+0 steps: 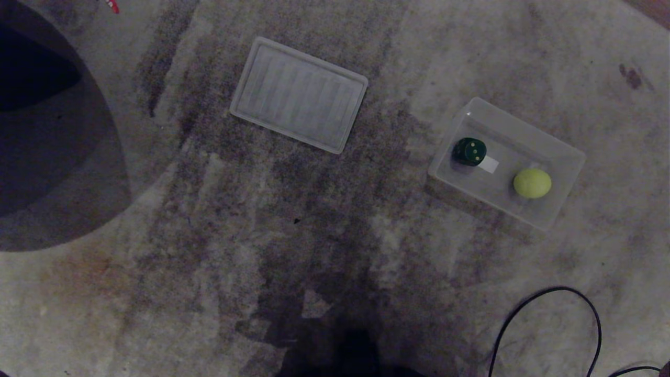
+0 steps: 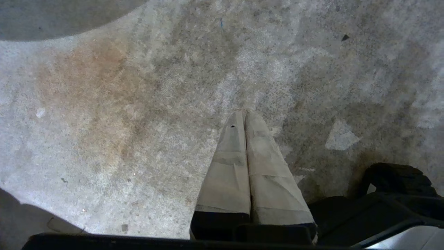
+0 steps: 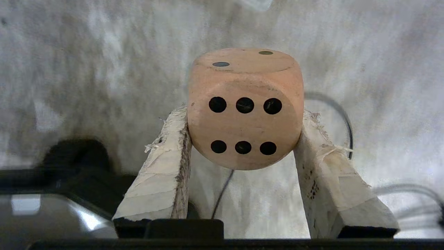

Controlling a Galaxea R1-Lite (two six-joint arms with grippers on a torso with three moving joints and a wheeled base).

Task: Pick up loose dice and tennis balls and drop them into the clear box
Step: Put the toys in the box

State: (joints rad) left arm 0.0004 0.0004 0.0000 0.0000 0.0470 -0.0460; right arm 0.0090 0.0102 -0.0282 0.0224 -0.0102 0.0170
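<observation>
Holding a tan die (image 3: 244,109) pinched between its fingers, the right gripper (image 3: 242,139) hangs over the floor. The box (image 1: 555,144) has a green die (image 1: 469,152) and a ball (image 1: 532,183). The left gripper (image 2: 245,119) is pressed together.

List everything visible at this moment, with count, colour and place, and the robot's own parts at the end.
clear box: one, transparent, on the floor at head view's right.
green die: one, dark green, inside the box.
tennis ball: one, yellow-green, inside the box.
ribbed panel: one, clear, flat on the floor, upper centre.
cable: one, black, lower right.
tan die: one, clamped between fingers.
right gripper: shut on that die.
left gripper: shut, empty, above floor.
</observation>
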